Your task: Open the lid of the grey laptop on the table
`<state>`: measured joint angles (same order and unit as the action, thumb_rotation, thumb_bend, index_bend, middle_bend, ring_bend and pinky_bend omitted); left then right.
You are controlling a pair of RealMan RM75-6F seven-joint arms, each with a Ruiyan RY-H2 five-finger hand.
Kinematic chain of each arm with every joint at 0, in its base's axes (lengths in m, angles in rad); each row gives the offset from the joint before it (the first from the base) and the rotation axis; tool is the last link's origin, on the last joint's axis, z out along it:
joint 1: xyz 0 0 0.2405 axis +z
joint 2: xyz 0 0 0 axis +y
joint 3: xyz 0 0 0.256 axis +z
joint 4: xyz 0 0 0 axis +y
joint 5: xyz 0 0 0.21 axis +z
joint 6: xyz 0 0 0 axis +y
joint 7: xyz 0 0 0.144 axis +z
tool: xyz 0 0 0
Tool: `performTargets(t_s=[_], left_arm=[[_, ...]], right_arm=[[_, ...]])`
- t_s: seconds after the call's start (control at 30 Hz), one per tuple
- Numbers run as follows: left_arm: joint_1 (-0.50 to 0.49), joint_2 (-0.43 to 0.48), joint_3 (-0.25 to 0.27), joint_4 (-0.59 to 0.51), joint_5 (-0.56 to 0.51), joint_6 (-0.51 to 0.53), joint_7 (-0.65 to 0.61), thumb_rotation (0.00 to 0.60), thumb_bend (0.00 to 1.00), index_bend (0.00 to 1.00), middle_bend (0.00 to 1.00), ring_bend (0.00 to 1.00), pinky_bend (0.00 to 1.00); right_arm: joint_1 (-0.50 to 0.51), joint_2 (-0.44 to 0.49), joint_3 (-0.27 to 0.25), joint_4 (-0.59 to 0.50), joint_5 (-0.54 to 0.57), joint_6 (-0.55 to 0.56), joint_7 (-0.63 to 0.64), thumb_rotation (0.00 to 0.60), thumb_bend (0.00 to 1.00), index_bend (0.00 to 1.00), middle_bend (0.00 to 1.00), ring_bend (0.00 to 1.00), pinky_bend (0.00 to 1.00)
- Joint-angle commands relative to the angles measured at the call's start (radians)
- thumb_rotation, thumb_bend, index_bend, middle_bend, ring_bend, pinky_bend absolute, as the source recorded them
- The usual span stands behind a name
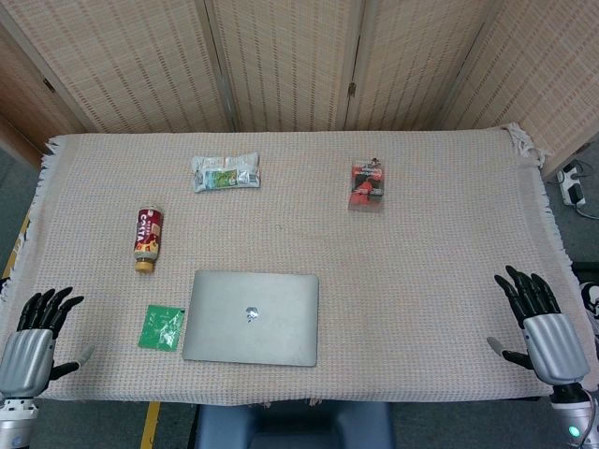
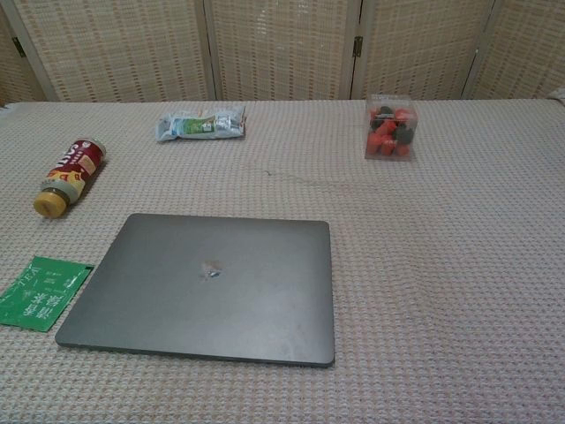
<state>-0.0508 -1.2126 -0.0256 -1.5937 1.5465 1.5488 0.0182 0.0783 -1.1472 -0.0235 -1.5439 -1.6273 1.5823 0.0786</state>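
The grey laptop (image 1: 252, 318) (image 2: 207, 287) lies flat with its lid closed, near the front edge of the table, a little left of centre. My left hand (image 1: 33, 339) hovers at the front left corner, fingers spread, holding nothing, well left of the laptop. At the front right my right hand (image 1: 540, 323) is also spread and empty, far from the laptop. Neither hand appears in the chest view.
A green packet (image 1: 162, 327) (image 2: 40, 292) lies just left of the laptop. A red bottle (image 1: 148, 238) (image 2: 67, 176) lies on its side behind it. Further back are a white-green snack bag (image 1: 226, 172) (image 2: 201, 124) and a clear box of red and black items (image 1: 368, 185) (image 2: 390, 128). A woven cloth (image 1: 430, 262) covers the table.
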Motion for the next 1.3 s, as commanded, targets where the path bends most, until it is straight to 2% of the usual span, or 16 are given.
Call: performTargets(t_s=[0.03, 0.37, 0.53, 0.73, 0.97, 1.13, 1.3], left_arm=[[-0.001, -0.003, -0.002, 0.005, -0.005, -0.004, 0.0, 0.6, 0.27, 0.22, 0.13, 0.08, 0.0], [-0.018, -0.008, -0.003, 0.018, 0.006, -0.02, -0.003, 0.6, 0.27, 0.22, 0.13, 0.08, 0.0], [-0.054, -0.002, -0.007, 0.022, 0.049, -0.04, -0.017, 0.6, 0.27, 0.23, 0.13, 0.08, 0.0], [-0.149, 0.027, -0.009, 0.006, 0.153, -0.106, -0.037, 0.6, 0.27, 0.23, 0.13, 0.08, 0.0], [-0.274, 0.021, -0.002, -0.014, 0.258, -0.209, -0.069, 0.6, 0.27, 0.23, 0.13, 0.08, 0.0], [-0.358, -0.016, 0.005, -0.014, 0.312, -0.285, -0.068, 0.6, 0.27, 0.23, 0.13, 0.08, 0.0], [-0.429, -0.083, 0.017, -0.004, 0.338, -0.36, -0.057, 0.6, 0.23, 0.2, 0.13, 0.08, 0.0]], right_arm=[[0.004, -0.008, 0.01, 0.001, 0.005, -0.003, -0.018, 0.6, 0.21, 0.0, 0.0, 0.02, 0.0], [-0.003, -0.007, 0.023, -0.011, 0.007, -0.001, -0.027, 0.6, 0.21, 0.0, 0.0, 0.02, 0.0], [-0.011, 0.003, 0.03, -0.022, 0.006, 0.012, -0.031, 0.6, 0.21, 0.0, 0.0, 0.02, 0.0], [-0.008, 0.014, 0.037, -0.04, 0.0, 0.009, -0.039, 0.6, 0.21, 0.0, 0.0, 0.01, 0.0], [-0.003, 0.015, 0.036, -0.049, -0.008, -0.006, -0.047, 0.6, 0.21, 0.0, 0.0, 0.01, 0.0], [0.002, 0.013, 0.038, -0.049, -0.006, -0.021, -0.045, 0.6, 0.21, 0.0, 0.0, 0.01, 0.0], [0.008, 0.008, 0.038, -0.044, -0.004, -0.037, -0.041, 0.6, 0.21, 0.0, 0.0, 0.01, 0.0]])
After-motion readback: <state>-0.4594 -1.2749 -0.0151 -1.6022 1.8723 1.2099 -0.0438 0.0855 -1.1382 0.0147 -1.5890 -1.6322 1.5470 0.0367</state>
